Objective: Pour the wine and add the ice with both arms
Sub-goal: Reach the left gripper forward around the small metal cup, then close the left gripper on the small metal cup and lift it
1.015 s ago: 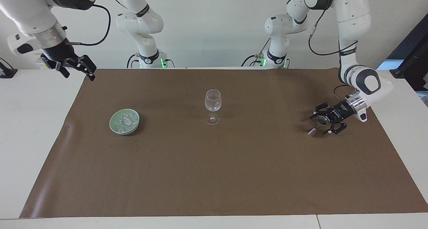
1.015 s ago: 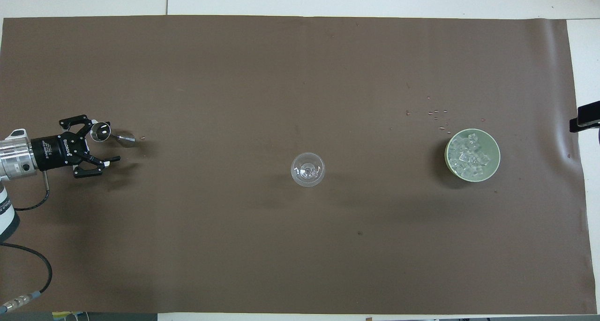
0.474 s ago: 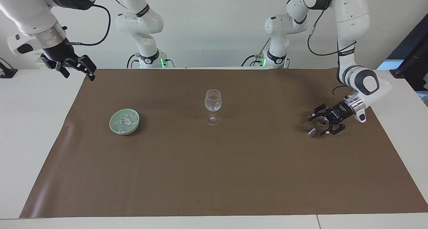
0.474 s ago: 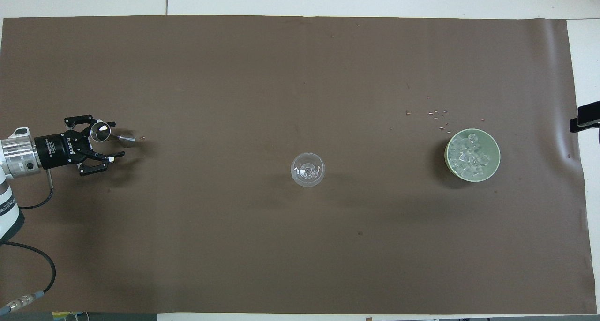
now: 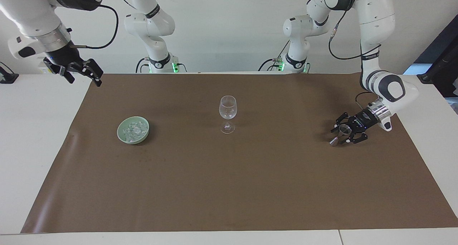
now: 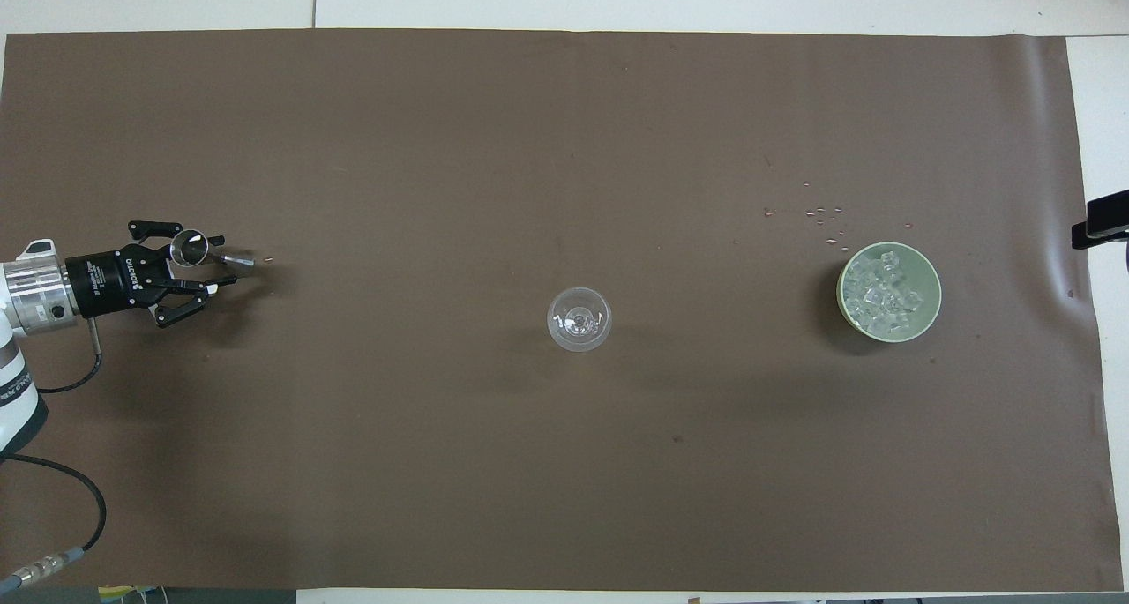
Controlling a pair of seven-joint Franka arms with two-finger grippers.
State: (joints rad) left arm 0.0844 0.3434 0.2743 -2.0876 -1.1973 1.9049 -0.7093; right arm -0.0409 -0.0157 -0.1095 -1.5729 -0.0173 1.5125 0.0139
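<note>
Overhead view first: the ice (image 6: 885, 295) is a heap of clear chunks in a pale green bowl (image 6: 926, 273) on the brown mat (image 6: 564, 463), toward the right arm's end of the table, with a few tiny specks on the mat just farther from the robots than the bowl. At the middle of the mat stands a stemmed wine glass (image 5: 227, 108), upright and, as far as you can see, holding no wine; you cannot tell what the small glint low by its foot is.

What has changed: your left gripper (image 5: 344, 133), low over the mat near the edge at the left arm's end, had its fingers spread wide a second ago and has since drawn them in around a small metal measuring cup (image 6: 189, 249) shaped like a double cone. Whether the fingers already press on it, you cannot tell. This looks like the pick-up that comes ahead of pouring.

Your right gripper (image 5: 81, 71) waits raised near the middle of the mat's edge at the right arm's end, fingers spread, grasping nothing.
</note>
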